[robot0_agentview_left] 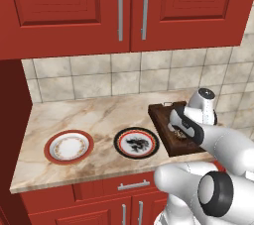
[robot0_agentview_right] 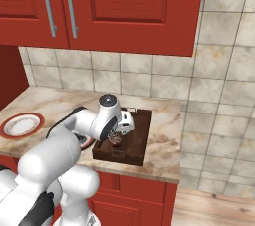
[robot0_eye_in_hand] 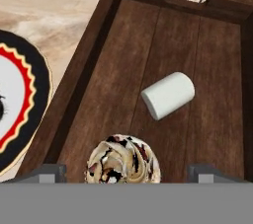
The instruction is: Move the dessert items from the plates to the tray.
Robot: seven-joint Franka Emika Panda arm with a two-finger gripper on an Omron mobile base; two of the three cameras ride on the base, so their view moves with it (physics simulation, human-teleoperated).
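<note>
The white marshmallow cylinder (robot0_eye_in_hand: 168,95) lies on its side on the plank floor of the dark wooden tray (robot0_eye_in_hand: 99,65), its long axis slanting across the boards, one flat end turned toward the black-rimmed plate (robot0_eye_in_hand: 20,104) outside the tray's side wall. The swirled chocolate cupcake (robot0_eye_in_hand: 123,161) stands upright nearer that wall. It sits between the spread fingertips (robot0_eye_in_hand: 49,172) of the gripper (robot0_eye_in_hand: 127,174), neither visibly touching it.
</note>
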